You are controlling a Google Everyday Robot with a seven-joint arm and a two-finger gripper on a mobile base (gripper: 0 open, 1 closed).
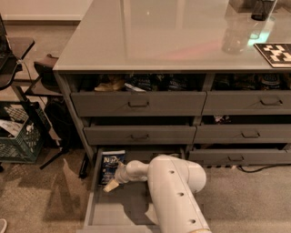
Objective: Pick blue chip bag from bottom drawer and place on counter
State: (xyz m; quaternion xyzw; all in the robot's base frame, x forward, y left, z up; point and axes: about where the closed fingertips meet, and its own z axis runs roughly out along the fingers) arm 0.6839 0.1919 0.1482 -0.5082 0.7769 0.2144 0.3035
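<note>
The blue chip bag lies flat in the back left corner of the open bottom drawer. It is dark navy with a white script logo and a pale top edge. My white arm reaches down from the lower right into the drawer. The gripper is at the bag's lower right edge, low over the drawer floor. The counter is a wide glossy light-grey top above the drawers.
Two handled drawers sit partly open above the bottom one, the top one holding snacks. A clear bottle, a dark cup and a marker tag stand on the counter's right. A green crate and chair legs stand left.
</note>
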